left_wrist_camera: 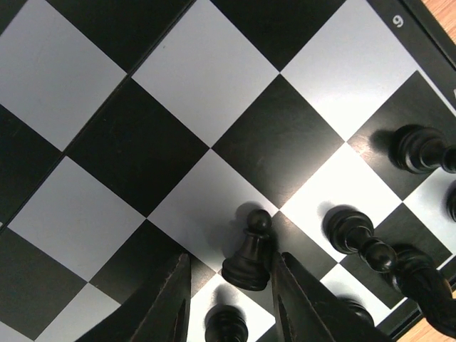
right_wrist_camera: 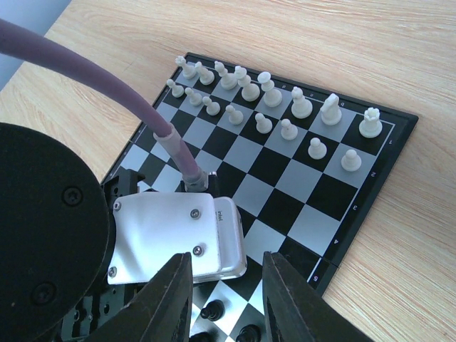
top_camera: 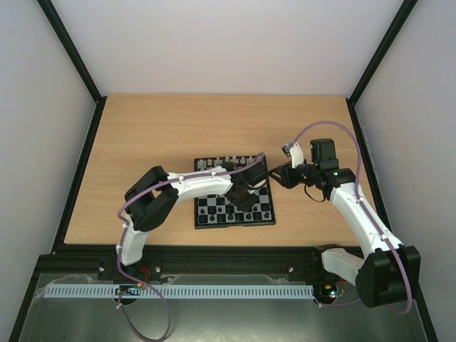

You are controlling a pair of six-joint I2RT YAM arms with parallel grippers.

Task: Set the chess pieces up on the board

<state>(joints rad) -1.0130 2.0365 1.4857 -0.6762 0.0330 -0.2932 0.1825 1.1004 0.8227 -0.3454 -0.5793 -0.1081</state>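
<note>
- Chessboard (top_camera: 214, 214): black-and-pale chequered, thin dark border, lies flat on the wooden table (top_camera: 142, 142), centre of the overhead frame, slightly right of middle.
- White chessmen (right_wrist_camera: 288, 129): two rows along the board's upper edge in the right wrist view, all upright. A rook (right_wrist_camera: 370, 122) stands at the right end of the back row, in the corner square.
- Black chessmen (left_wrist_camera: 356, 231): gathered at the lower right of the left wrist view, near the board's border. Exact types are hard to tell from this steep angle.
- Black pawn (left_wrist_camera: 249, 253): tipped over on its side near a corner where squares meet, lower centre of the left wrist view, between the left gripper's fingers (left_wrist_camera: 171, 306). It is close against the right-hand finger with a clear gap to the other. I cannot tell whether it is touched.
- Left gripper (top_camera: 248, 198): over the middle of the board, jaws spread either side of the black pawn, not pinching it.
- Right gripper (right_wrist_camera: 224, 299): just off the board's right edge in the overhead frame, jaws spread with nothing between them.
- Silver wrist housing (right_wrist_camera: 171, 239): belongs to the left arm, lower left of the right wrist view, just above the right gripper's fingers.
- Purple cable (right_wrist_camera: 107, 78): runs from the upper left of that view down into the housing.
</note>
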